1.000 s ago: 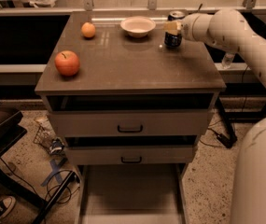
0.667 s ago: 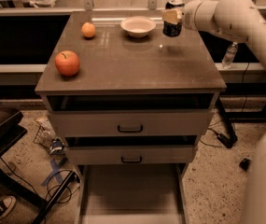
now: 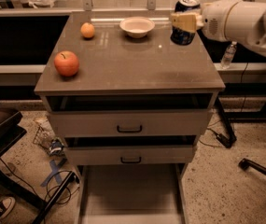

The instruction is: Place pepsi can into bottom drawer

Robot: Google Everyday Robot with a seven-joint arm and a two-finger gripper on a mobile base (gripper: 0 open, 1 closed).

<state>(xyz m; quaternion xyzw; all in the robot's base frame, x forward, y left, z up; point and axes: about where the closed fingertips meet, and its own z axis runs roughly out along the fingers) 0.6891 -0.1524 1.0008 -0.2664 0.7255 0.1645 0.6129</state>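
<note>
Camera view: the cabinet (image 3: 128, 78) is seen from the front and from above, and every place below is given relative to it.
Gripper: the gripper (image 3: 182, 21) is found over the cabinet's far right corner, reached in from the right side on a white arm.
Grip: the fingers are seen clamped across the middle of the pepsi can (image 3: 183, 35), one pale finger laid over its front face.
Pepsi can: it is held upright, silver top up, long axis vertical. It seems to be carried well clear of the cabinet top, not touching the surface.
Bottom drawer: the bottom drawer (image 3: 129, 190) is pulled out at the cabinet's foot, a pale shallow tray lying open towards the camera.
Key relation: the can is held high at the cabinet's back right, while the tray lies low at the cabinet's front. A drop down and a long pull forward, past the cabinet's front edge, is what is called for.
Obstacle: the two upper drawers (image 3: 129, 123) jut out a little from the cabinet's front, so they must be cleared on the way down, it is judged.
Bystanders: an apple (image 3: 66, 63), an orange (image 3: 87, 30) and a bowl (image 3: 137, 26) are left on the cabinet top, all to the can's left and off the likely path.
</note>
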